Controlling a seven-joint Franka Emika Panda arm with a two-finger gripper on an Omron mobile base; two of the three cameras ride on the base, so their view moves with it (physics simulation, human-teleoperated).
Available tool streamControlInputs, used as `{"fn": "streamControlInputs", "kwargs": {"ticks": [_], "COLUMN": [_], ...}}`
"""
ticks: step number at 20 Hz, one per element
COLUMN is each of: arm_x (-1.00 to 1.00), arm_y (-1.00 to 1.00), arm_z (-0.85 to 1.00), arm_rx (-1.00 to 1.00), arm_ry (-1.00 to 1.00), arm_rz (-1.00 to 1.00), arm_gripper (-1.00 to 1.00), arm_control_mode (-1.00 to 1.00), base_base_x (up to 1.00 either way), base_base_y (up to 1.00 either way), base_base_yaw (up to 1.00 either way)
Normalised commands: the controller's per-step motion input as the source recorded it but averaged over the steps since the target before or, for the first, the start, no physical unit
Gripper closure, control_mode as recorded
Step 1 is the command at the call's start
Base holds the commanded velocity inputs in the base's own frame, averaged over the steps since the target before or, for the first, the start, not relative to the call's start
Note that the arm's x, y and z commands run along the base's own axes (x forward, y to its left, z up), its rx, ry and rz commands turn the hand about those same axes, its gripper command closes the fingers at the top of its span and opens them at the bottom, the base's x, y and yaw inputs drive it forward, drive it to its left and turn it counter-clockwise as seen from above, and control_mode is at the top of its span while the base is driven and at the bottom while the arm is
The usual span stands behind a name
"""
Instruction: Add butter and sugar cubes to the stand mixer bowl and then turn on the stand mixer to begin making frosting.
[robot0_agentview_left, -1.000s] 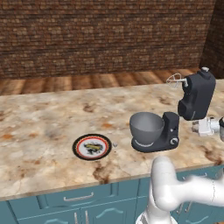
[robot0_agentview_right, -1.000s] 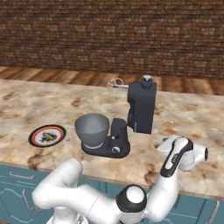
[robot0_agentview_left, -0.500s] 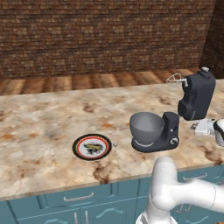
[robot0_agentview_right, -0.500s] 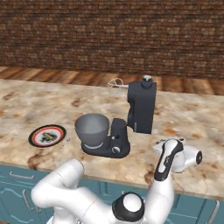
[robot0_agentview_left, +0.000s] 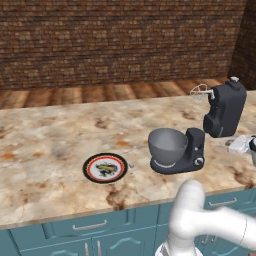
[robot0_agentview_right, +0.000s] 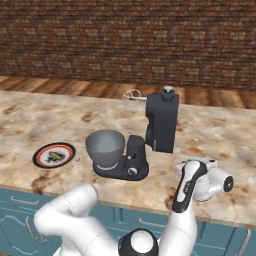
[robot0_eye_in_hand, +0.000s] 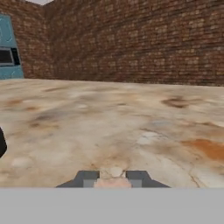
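A round plate (robot0_agentview_left: 105, 167) with a black and red rim sits on the left part of the stone counter (robot0_agentview_left: 55, 145), near the front edge. There are dark and yellow bits in its white middle, but they are too small to tell what they are, so I cannot say if the butter is there. To the right of the plate, a short way off, stands the deep grey stand mixer bowl (robot0_agentview_left: 167, 145). It sits on the flat base of the dark stand mixer (robot0_agentview_left: 200, 135). The mixer's big head (robot0_agentview_left: 225, 109) is tipped up and back, and its wire whisk (robot0_agentview_left: 198, 91) pokes out to the left. A small knob (robot0_agentview_right: 132, 171) shows on the front of the mixer's post. Further right, near the right end of the counter and just past the mixer, the robot's white hand hangs low over the stone. In the hand view the gripper (robot0_eye_in_hand: 112, 178) has its two dark fingertips (robot0_eye_in_hand: 87, 177) close together, with only a narrow gap left. A small pale lump sits in that gap, right between the tips, and it looks pinched there. It is too blurry to tell what it is. Blue cupboard doors (robot0_agentview_left: 75, 235) run below the counter's front edge.
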Motion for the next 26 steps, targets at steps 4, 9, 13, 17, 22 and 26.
{"fn": "streamControlInputs", "kwargs": {"ticks": [4,9,13,17,22,26], "arm_x": [-0.84,-0.95,-1.0,-1.0,-0.93,-0.77], "arm_y": [-0.08,-0.02,0.0,0.09,0.4,0.72], "arm_z": [0.75,0.82,0.83,0.7,0.5,0.41], "arm_rx": [0.0,-0.06,-0.13,-0.18,-0.17,-0.14], "arm_ry": [0.06,0.07,0.09,0.13,0.21,0.24], "arm_rz": [-0.1,-0.05,0.0,0.0,-0.01,-0.03], "arm_gripper": [1.0,1.0,1.0,1.0,1.0,1.0], "arm_control_mode": [-1.0,-1.0,-1.0,-1.0,-1.0,-1.0], "base_base_x": [0.0,0.0,0.0,0.0,0.0,0.0], "base_base_y": [0.0,0.0,0.0,0.0,0.0,0.0], "base_base_yaw": [0.0,0.0,0.0,0.0,0.0,0.0]}}
